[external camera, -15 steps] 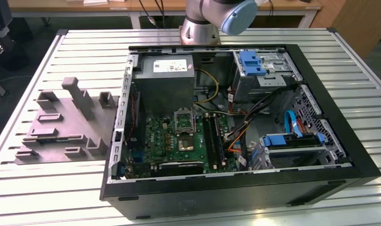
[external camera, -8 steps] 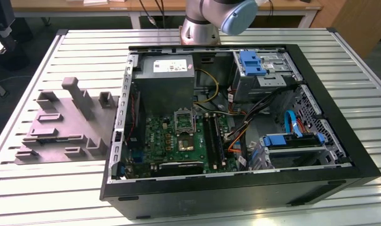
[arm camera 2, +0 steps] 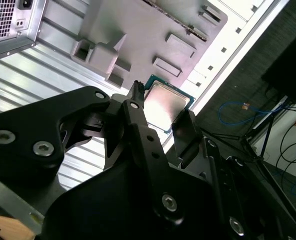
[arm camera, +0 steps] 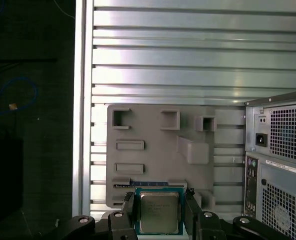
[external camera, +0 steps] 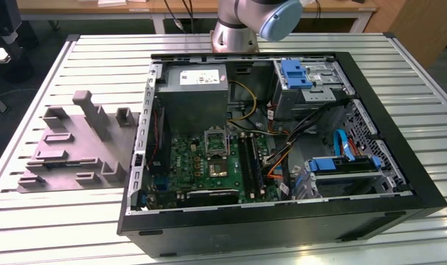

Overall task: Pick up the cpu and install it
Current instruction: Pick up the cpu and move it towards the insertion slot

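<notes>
Well above the tray [arm camera: 152, 131], the cpu [arm camera: 158, 213], opposite edges tight in the end effector [arm camera: 159, 200].

the cpu [arm camera: 158, 212] is showing a smooth, pale silvery metal top, softly glinting, with a teal-green board edge around it. the gripper [arm camera: 159, 210] is presenting matt black fingers [arm camera: 129, 206] in both wrist views, and its screw heads [arm camera 2: 168, 201] are glinting as bright metal. the tray [arm camera: 152, 130] is looking like dull grey moulded plastic. the table [arm camera: 187, 60] is gleaming as ribbed, brushed metal slats. in the exterior view the computer case [external camera: 282, 226] is wearing matt black panels, the power supply [external camera: 197, 99] is showing bare grey sheet metal, and the drive latches [external camera: 295, 74] are shining as blue plastic.
</notes>
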Controlling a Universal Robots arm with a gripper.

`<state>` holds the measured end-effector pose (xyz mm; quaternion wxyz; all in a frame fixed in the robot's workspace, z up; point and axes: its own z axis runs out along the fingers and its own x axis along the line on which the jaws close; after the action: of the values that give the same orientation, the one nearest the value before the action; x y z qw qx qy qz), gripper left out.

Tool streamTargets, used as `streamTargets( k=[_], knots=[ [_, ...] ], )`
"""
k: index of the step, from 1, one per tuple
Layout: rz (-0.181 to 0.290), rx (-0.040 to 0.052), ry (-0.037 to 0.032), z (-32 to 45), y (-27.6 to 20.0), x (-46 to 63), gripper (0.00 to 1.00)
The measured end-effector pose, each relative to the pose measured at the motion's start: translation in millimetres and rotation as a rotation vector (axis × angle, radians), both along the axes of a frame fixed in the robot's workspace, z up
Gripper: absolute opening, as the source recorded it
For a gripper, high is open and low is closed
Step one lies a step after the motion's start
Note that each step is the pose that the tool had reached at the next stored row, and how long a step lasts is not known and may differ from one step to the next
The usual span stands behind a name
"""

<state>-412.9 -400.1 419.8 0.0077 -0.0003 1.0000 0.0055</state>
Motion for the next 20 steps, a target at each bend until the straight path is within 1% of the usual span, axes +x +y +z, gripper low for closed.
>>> streamTargets(
  k=[20],
  knots=[
    [0.000, 0.0000, 0.0000, 0.0, 0.0, 8.6, 0.47]
  ],
)
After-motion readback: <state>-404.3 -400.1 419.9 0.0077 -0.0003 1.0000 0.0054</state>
